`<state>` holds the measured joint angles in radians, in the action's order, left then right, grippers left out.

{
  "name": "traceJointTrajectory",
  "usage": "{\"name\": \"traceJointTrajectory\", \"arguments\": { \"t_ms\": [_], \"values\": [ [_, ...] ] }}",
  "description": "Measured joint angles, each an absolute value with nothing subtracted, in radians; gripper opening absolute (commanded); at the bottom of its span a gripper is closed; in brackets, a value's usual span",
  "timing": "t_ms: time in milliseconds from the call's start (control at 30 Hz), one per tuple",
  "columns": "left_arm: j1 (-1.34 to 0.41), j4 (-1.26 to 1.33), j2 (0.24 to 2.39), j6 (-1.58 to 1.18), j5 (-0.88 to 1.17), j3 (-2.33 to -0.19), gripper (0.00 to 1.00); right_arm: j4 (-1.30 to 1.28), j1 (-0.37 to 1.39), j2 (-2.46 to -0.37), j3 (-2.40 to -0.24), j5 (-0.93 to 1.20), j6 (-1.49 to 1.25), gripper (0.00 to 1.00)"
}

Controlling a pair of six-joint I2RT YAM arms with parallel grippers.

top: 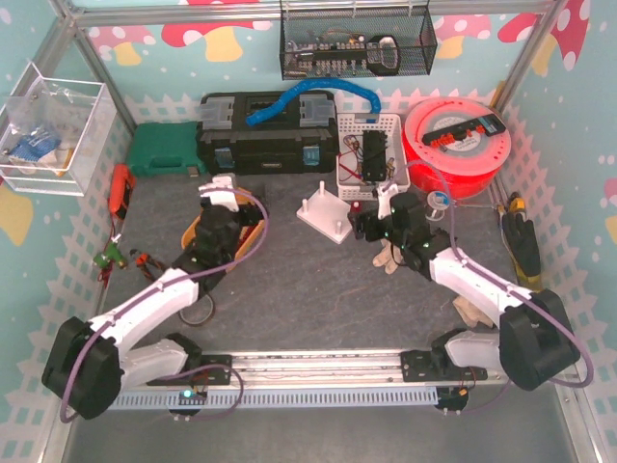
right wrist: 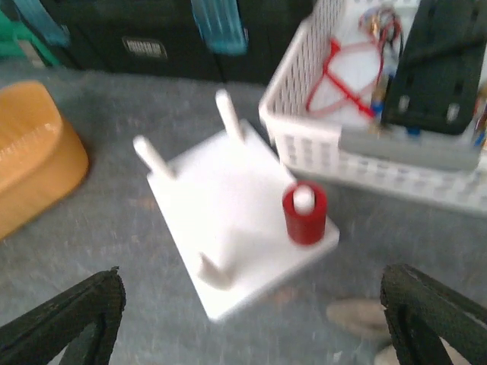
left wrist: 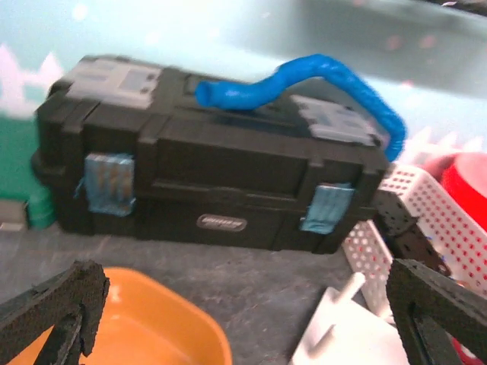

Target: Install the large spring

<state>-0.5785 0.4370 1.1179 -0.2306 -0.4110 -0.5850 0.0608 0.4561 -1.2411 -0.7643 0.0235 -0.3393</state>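
Both sets of jaws gaped wide, empty; red spring point(right wrist: 304, 215) stood upright on its peg point(right wrist: 303, 198) (seated, seemingly), just ahead of right arm point(top: 472, 275).

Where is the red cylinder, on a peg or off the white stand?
On a peg. The red cylinder stands upright at a corner of the white stand, with the peg poking out of its top.

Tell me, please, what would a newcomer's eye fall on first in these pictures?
Probably the bright red reel at the far right of the table, and the black toolbox at the back with a blue ribbed hose lying over it. Near the middle, a white peg plate carries a red cylinder on one peg.
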Motion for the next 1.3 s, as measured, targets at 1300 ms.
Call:
{"name": "traceJointTrajectory", "arguments": {
  "t_ms": [1300],
  "values": [
    [-0.109,-0.528,1.451,-0.733,-0.078,-1.037,0.89,0.384,0.456,-1.293,-0.509,-0.051,-0.450,0.94]
  ]
}}
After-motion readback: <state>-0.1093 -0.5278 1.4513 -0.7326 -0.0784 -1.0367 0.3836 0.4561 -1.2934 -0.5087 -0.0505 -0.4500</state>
